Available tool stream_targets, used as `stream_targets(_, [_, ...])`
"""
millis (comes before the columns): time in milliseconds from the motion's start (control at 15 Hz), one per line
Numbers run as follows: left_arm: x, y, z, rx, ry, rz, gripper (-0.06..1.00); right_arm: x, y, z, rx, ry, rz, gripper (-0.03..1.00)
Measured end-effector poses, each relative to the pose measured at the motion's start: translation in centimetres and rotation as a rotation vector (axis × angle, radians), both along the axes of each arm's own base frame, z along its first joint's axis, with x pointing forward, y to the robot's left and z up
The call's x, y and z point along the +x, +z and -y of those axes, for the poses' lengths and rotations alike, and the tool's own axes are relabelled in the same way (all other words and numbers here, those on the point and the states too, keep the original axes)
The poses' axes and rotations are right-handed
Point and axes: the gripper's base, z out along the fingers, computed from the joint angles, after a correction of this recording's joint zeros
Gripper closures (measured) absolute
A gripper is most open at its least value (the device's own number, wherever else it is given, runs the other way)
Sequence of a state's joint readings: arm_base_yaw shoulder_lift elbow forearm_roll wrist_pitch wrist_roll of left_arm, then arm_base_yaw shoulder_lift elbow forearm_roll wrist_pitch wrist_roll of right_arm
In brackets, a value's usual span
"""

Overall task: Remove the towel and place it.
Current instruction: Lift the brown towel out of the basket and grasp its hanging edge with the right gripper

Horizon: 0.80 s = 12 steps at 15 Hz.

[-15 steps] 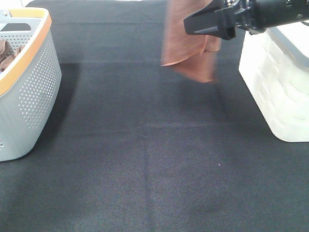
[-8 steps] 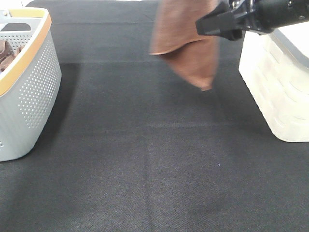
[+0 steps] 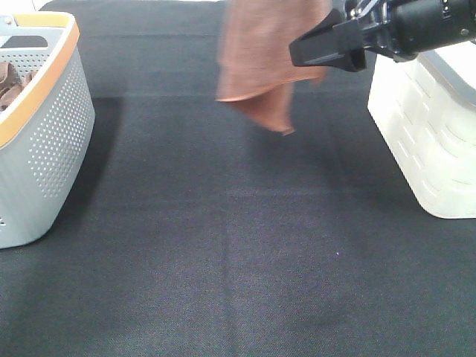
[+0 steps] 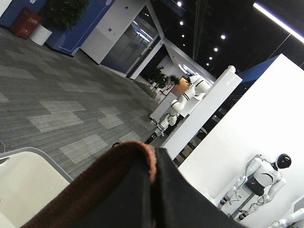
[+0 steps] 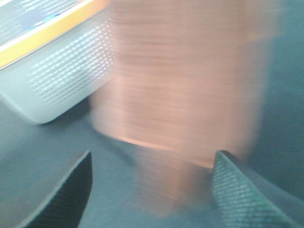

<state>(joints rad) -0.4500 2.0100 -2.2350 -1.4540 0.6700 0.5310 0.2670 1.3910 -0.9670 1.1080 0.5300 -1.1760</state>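
Note:
The rust-brown towel [image 3: 256, 59] hangs in the air over the far middle of the table, its top out of the exterior view and its lowest corner pointing down. In the left wrist view the towel's hem [image 4: 95, 185] lies folded over my left gripper [image 4: 152, 190], which is shut on it. My right gripper [image 3: 294, 50] reaches in from the upper right, just to the right of the hanging cloth. Its fingers [image 5: 71, 190] stand wide apart in the right wrist view, with the blurred towel [image 5: 185, 80] hanging beyond them and nothing gripped.
A grey perforated basket [image 3: 44, 126] with an orange rim stands at the left edge, with brown cloth [image 3: 7, 82] inside it. A white plastic container [image 3: 431, 126] stands at the right. A black cloth [image 3: 223, 245] covers the table.
The hanging towel has swung to the left and its lower corner has shifted left with it. My right gripper has opened wider and stayed beside the cloth.

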Motion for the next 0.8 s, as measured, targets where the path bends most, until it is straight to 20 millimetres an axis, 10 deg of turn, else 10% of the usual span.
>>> stream_targets(800, [-0.1,0.2,0.0,-0.024,-0.011,-0.005,0.94,0.9,-0.8,-0.1,0.017,-0.046,-0.023,0.27])
